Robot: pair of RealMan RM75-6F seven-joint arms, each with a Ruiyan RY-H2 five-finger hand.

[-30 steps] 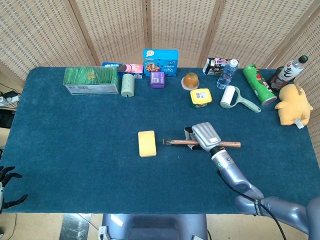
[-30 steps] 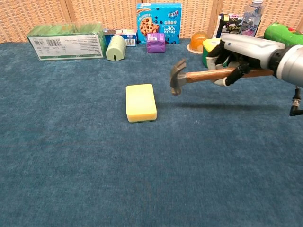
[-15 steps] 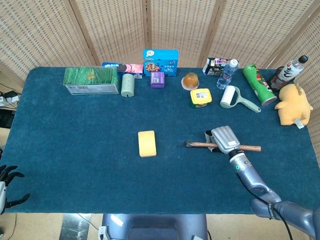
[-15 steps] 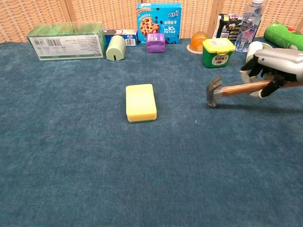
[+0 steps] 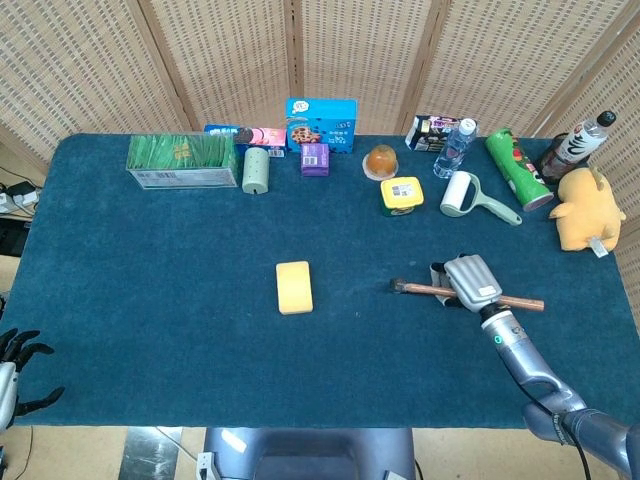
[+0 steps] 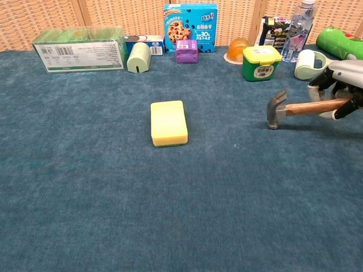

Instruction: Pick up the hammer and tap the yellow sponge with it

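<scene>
The yellow sponge [image 5: 294,287] [image 6: 168,122] lies flat near the middle of the blue table. My right hand [image 5: 470,282] [image 6: 340,88] grips the wooden handle of the hammer [image 5: 440,291] [image 6: 299,108], well to the right of the sponge. The hammer lies roughly level, its metal head [image 6: 276,110] pointing toward the sponge and low over the cloth. My left hand [image 5: 12,365] hangs off the table's front left corner with its fingers spread, holding nothing.
Along the back edge stand a green box [image 5: 182,160], a cookie box [image 5: 321,124], a purple box [image 5: 314,159], a green tub [image 5: 401,196], a water bottle [image 5: 452,147], a lint roller [image 5: 462,195], a green can [image 5: 518,168] and a yellow plush toy [image 5: 584,209].
My right hand has carried the hammer to the right, away from the sponge, and lowered it toward the table. The sponge has not moved.
</scene>
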